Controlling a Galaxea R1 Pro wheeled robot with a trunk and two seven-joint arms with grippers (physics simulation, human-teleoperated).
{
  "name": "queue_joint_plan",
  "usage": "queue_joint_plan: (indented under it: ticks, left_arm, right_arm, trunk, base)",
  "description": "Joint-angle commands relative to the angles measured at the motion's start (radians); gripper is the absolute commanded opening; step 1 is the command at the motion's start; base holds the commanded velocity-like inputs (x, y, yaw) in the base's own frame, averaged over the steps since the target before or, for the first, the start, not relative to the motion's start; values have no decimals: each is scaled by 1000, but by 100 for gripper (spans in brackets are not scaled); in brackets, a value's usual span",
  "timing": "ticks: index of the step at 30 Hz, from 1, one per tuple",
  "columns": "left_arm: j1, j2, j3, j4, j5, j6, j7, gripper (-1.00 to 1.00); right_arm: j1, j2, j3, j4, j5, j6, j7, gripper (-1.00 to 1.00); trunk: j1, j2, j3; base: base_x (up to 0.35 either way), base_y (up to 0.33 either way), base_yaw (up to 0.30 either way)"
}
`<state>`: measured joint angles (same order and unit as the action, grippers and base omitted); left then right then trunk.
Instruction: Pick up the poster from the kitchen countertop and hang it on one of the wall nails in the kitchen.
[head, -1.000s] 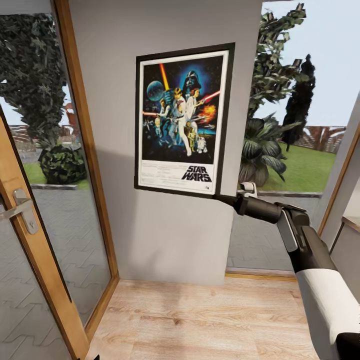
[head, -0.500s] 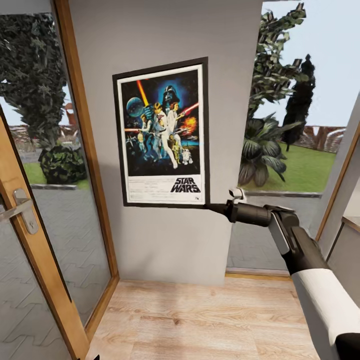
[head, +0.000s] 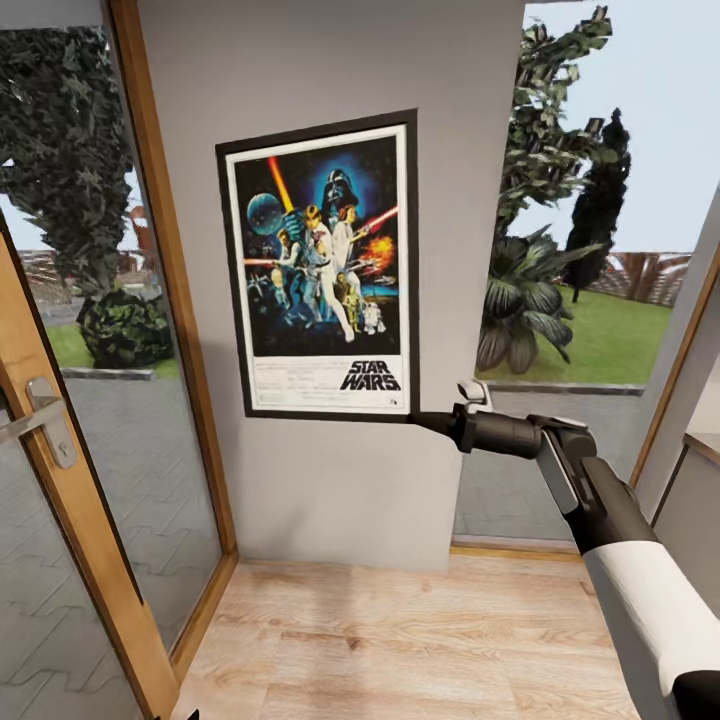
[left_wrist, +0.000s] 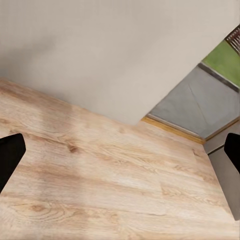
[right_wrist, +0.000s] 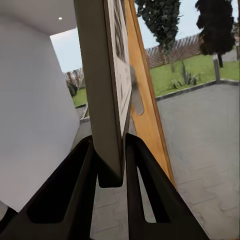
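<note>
So the poster is up against the grey wall panel, upright, sitting in the upper middle of that panel between the wooden door frame on one side and the window to the garden on the other. Black frame, white border, dark blue artwork, "STAR WARS" title along its bottom edge. It looks a touch skewed, the top edge sloping a bit. Can't tell if it's actually hanging on anything.

The right gripper has it by the lower right corner. From the right wrist cam you see the poster edge-on, with its bottom edge wedged between the two black fingers, which are clamped tight on either side of it. The arm reaches in from the lower right, black forearm and white upper section.

The left gripper is down low, pointed at the light wood floor near the foot of the wall. Its fingertips sit wide apart at the picture's edges with nothing between them.

There's a door handle on the wooden door at the left.
</note>
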<state>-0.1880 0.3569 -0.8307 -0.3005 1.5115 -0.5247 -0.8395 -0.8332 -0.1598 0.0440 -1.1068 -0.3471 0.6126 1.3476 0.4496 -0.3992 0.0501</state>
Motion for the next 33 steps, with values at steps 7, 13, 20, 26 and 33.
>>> queue_joint_plan:
  ticks: [7,13,20,26,33]
  left_arm:
    - [-1,1,-8,0,10,-3,-3,100]
    - [-1,1,-8,0,11,-3,-3,100]
    - [-1,1,-7,0,10,-4,-3,100]
    - [-1,1,-7,0,11,-4,-3,100]
    - [-1,1,-7,0,11,-4,-3,100]
  right_arm:
    - [0,-7,2,1,-9,-13,10,-100]
    - [0,-9,2,-2,-10,-16,11,-100]
    - [2,-9,-1,-6,-10,-87,11,-100]
    - [2,-9,-4,-8,-14,-92,10,-100]
    - [2,-9,-4,-8,-15,-92,10,-100]
  trunk:
    - [0,-1,0]
    - [0,-1,0]
    - [0,-1,0]
    - [0,-1,0]
    - [0,-1,0]
  base:
    - [0,0,0]
    - [0,0,0]
    - [0,0,0]
    - [0,0,0]
    - [0,0,0]
